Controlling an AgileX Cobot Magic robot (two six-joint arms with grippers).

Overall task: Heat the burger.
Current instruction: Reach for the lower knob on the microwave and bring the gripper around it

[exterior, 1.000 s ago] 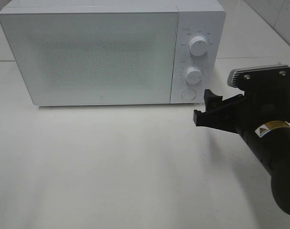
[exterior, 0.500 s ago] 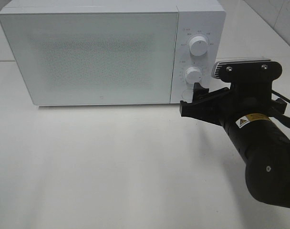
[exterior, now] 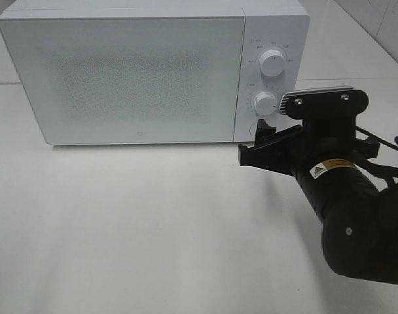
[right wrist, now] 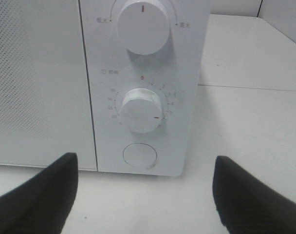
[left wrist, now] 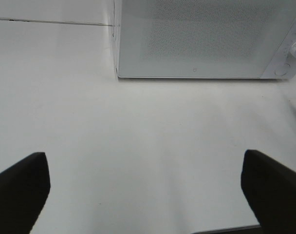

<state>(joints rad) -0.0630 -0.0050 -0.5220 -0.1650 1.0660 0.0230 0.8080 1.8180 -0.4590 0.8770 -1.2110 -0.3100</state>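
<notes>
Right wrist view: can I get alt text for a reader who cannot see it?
The control panel of a white microwave, close up: an upper knob, a timer knob under it with its red mark off zero, and a round button lowest. The right gripper stands open before the panel, holding nothing.

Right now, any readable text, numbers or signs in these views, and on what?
"0", red: microwave panel, above the lower dial.
Chinese labels by the upper dial and lower dial: 低火 and 高火 (upper), 时间 (lower).
Numbers round the lower dial: 1 to 5 on the right, 20 to 35 on the left.
Yellow sticker with warning triangle on the right arm: text too small.
Tiny mark on the door: unreadable.
</notes>
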